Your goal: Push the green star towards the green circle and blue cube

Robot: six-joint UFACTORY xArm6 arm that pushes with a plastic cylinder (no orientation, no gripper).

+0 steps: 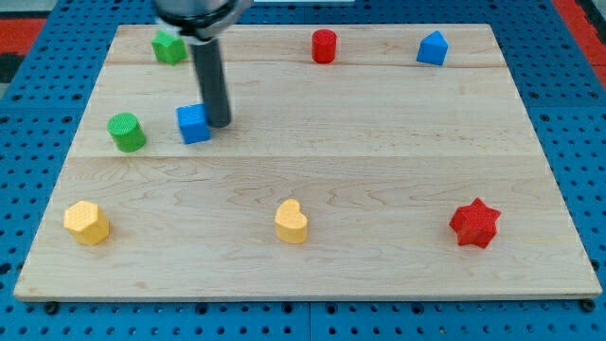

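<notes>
The green star (169,46) sits near the view's top left corner of the wooden board (379,170). The green circle (126,132) stands at the left, below the star. The blue cube (193,123) is just right of the circle. My tip (218,124) rests on the board right beside the blue cube's right side, touching or nearly touching it. The tip is well below and right of the green star. The rod rises toward the view's top and passes close to the star's right.
A red cylinder (324,45) and a blue pentagon-like block (432,48) sit along the top. A yellow hexagon (86,223), a yellow heart (292,223) and a red star (474,224) lie along the bottom.
</notes>
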